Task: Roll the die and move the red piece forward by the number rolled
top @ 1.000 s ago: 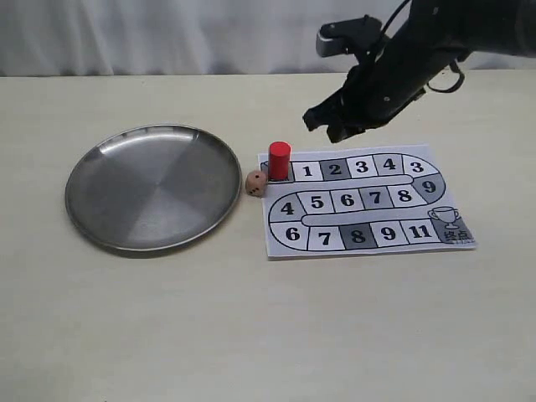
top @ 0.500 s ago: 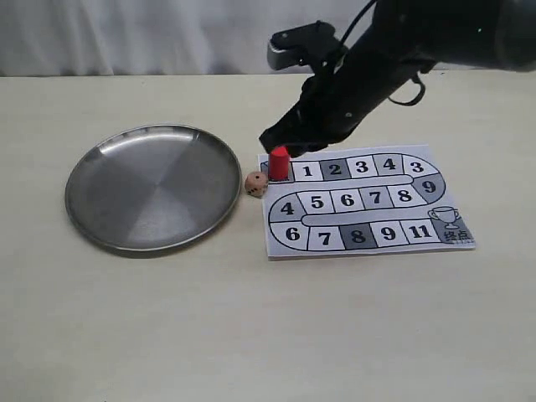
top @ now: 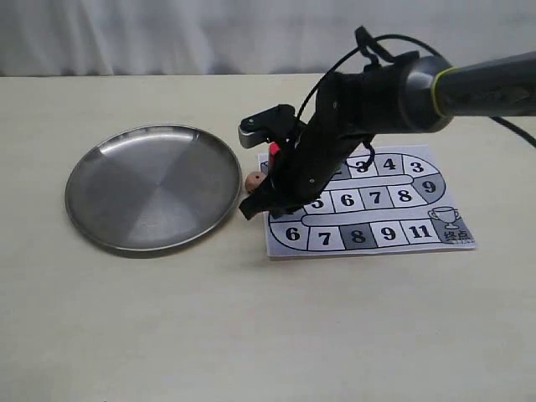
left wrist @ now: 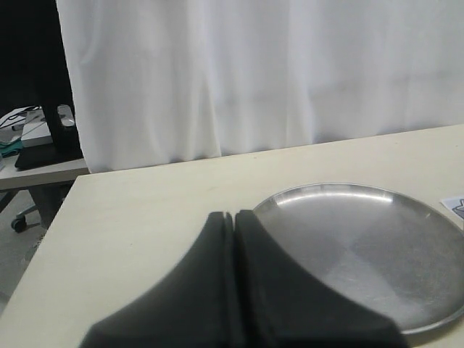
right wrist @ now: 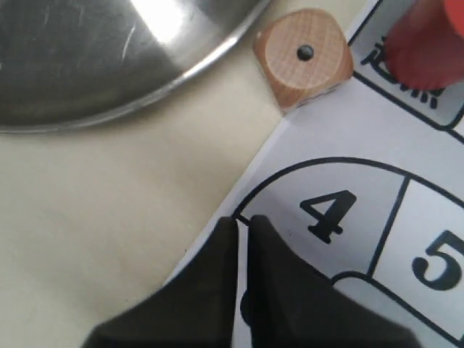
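Observation:
The die (right wrist: 303, 54) is a small tan cube with one pip up, lying on the table between the plate rim and the board's corner; it also shows at the arm's edge as the die (top: 251, 180). The red piece (right wrist: 428, 40) stands blurred on the board's start square; outside, only a sliver of the red piece (top: 274, 149) shows behind the arm. My right gripper (right wrist: 243, 221) is shut on nothing, low over the board edge beside square 4, a short way from the die. In the exterior view the right gripper (top: 253, 208) hangs just in front of the die. My left gripper (left wrist: 233, 215) is shut and empty.
A steel plate (top: 153, 186) lies left of the numbered paper board (top: 368, 201); its rim (right wrist: 109, 51) nearly touches the die. The left gripper sits beside the plate (left wrist: 362, 239), with a white curtain behind the table.
The right arm swung left and down from above the board's back edge to low over its left end, now covering most of the red piece. Die and piece have not moved.

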### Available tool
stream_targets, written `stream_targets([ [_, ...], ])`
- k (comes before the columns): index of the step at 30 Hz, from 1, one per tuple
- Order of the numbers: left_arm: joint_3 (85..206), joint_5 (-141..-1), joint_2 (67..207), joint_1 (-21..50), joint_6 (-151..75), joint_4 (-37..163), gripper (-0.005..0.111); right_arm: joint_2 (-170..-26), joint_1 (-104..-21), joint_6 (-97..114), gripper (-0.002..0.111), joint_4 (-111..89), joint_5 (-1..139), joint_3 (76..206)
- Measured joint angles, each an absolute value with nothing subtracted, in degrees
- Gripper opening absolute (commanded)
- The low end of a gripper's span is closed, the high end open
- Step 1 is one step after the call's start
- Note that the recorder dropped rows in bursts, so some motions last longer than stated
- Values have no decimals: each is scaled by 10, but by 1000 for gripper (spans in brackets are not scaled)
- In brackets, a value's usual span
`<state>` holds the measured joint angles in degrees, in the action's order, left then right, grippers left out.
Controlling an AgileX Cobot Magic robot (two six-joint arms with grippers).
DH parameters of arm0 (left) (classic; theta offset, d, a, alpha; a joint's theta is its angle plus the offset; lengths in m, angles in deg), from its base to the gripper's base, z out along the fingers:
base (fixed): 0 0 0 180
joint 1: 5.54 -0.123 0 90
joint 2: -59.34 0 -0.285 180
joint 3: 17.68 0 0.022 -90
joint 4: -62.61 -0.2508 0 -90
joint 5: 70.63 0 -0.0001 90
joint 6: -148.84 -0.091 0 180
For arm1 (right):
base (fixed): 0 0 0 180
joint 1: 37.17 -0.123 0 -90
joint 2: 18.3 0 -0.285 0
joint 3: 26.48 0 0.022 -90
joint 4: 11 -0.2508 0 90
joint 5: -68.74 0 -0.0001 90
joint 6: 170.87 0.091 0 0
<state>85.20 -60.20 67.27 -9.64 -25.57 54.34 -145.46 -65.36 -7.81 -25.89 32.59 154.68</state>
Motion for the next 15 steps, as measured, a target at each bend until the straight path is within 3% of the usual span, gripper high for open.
stream_targets([
  [15,852,-602,673,-96,-256,543,0,-1473,-654,-78,5,-259,352,1547],
])
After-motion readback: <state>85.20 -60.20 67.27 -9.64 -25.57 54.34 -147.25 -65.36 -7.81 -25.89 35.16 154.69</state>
